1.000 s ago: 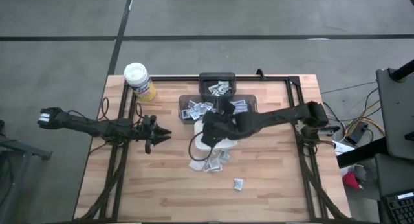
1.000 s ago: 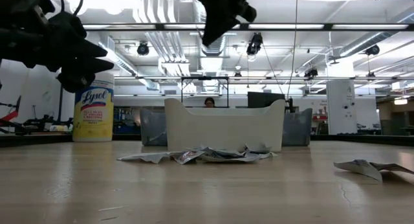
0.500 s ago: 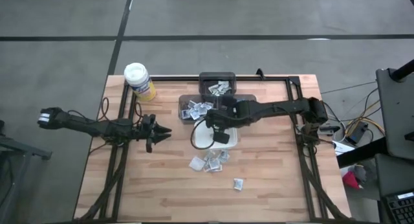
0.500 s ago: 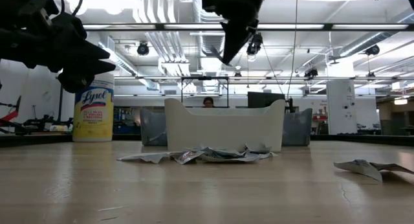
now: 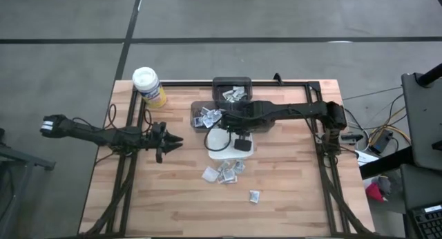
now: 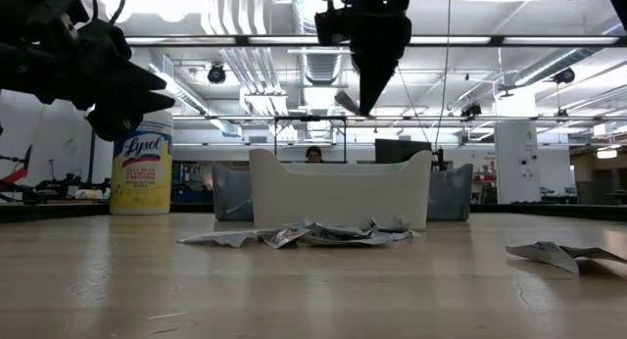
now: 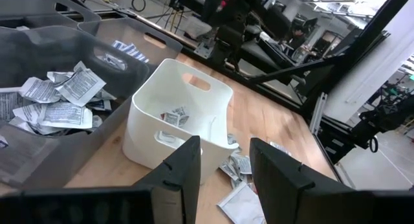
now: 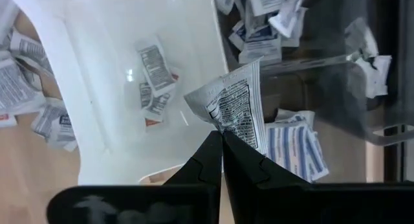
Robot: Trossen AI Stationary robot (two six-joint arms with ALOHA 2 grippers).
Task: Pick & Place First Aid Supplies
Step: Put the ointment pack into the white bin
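Front half of the desk (image 5: 173, 204) lies open; loose packets (image 5: 224, 173) litter the middle, white dish (image 5: 224, 150) and grey bins (image 5: 200, 109) block behind, yellow canister (image 5: 148, 87) guards the corner.

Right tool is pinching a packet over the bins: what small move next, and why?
Probably open the right tool to drop the packet: it hangs above the white dish, which already holds a few packets. The left tool waits aside.

"Lysol" brand name on the yellow canister (image 6: 142, 169), packet print too small to read
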